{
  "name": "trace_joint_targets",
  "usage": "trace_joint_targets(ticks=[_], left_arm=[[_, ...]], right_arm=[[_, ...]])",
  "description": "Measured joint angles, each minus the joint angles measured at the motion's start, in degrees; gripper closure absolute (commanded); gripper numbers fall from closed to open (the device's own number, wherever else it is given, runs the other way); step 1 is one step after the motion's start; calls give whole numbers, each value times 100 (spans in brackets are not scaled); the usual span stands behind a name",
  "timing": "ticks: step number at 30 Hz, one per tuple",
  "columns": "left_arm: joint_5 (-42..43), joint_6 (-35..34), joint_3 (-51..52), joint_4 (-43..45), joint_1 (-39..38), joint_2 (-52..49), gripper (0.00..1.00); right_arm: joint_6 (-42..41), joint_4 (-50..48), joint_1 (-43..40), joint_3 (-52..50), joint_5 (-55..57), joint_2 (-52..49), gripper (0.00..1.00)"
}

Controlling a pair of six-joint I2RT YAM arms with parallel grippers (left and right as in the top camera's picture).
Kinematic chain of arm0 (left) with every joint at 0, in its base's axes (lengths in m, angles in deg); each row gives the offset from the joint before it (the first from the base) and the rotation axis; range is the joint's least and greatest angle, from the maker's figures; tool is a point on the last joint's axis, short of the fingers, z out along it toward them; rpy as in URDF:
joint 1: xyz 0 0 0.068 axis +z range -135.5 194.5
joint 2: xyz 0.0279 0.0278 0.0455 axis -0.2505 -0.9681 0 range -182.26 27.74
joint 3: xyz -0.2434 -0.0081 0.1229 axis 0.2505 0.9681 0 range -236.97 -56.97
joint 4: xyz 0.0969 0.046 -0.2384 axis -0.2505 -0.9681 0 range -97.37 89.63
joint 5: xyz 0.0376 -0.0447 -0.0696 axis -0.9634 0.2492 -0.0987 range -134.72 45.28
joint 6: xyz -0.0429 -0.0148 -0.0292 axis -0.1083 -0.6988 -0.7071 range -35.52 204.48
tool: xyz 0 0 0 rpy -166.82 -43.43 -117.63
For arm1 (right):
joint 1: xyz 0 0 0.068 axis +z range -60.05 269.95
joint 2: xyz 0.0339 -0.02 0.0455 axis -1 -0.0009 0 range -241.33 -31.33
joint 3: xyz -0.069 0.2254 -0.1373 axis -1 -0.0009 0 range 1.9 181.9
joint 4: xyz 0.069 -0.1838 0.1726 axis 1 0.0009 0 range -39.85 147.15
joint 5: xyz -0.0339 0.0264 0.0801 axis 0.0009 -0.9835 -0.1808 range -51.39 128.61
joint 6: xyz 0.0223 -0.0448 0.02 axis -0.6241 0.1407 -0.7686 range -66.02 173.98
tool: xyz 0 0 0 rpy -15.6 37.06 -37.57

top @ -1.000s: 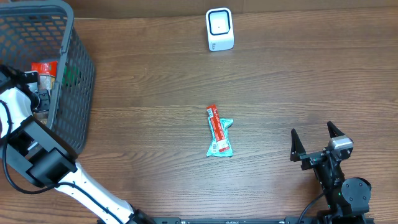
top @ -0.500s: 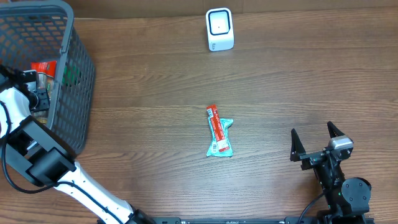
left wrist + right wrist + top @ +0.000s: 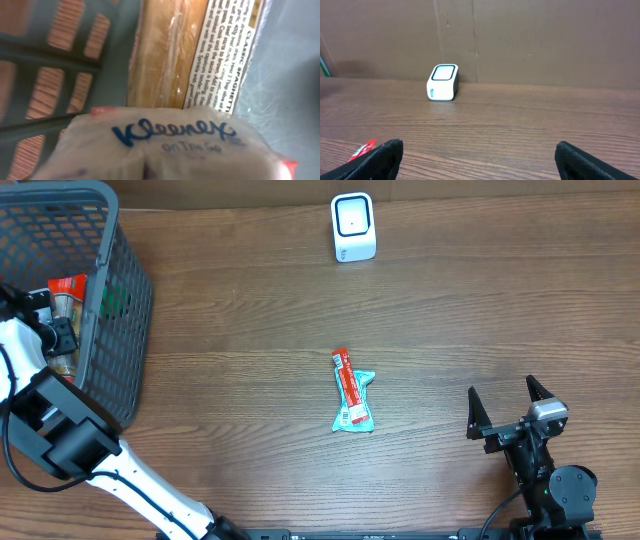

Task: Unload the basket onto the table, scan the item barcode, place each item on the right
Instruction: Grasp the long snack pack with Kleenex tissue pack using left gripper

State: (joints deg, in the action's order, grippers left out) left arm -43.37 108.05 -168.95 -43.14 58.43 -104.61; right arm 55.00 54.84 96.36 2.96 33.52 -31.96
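Note:
My left gripper (image 3: 58, 332) reaches down inside the grey mesh basket (image 3: 125, 300). In the left wrist view a soft Kleenex tissue pack (image 3: 170, 145) fills the bottom of the picture and hides the fingers. The pack is creased in the middle, as if pinched. Behind it lies a spaghetti packet (image 3: 167, 50) with a printed label. The white barcode scanner (image 3: 353, 227) stands at the table's far edge; the right wrist view also shows the scanner (image 3: 442, 82). My right gripper (image 3: 510, 405) rests open and empty at the front right.
A teal and red snack packet (image 3: 352, 392) lies in the middle of the table. Its red tip (image 3: 364, 148) shows left of the right gripper's fingers. A red item (image 3: 68, 285) sits in the basket. The basket wall (image 3: 50, 55) stands close to the left gripper.
The left gripper's jaws have closed inside the basket and the arm has risen slightly. The right arm has not moved.

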Motion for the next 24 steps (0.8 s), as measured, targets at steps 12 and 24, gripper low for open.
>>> trace_joint_targets(ticks=[12,24], left_arm=[[20,-505,-350,293,0,1812,91],[20,-350,195,17,0,1720,91]], right_arm=[[0,0,0,0,-2,0,0],[2,2,2,0,0,0,0]])
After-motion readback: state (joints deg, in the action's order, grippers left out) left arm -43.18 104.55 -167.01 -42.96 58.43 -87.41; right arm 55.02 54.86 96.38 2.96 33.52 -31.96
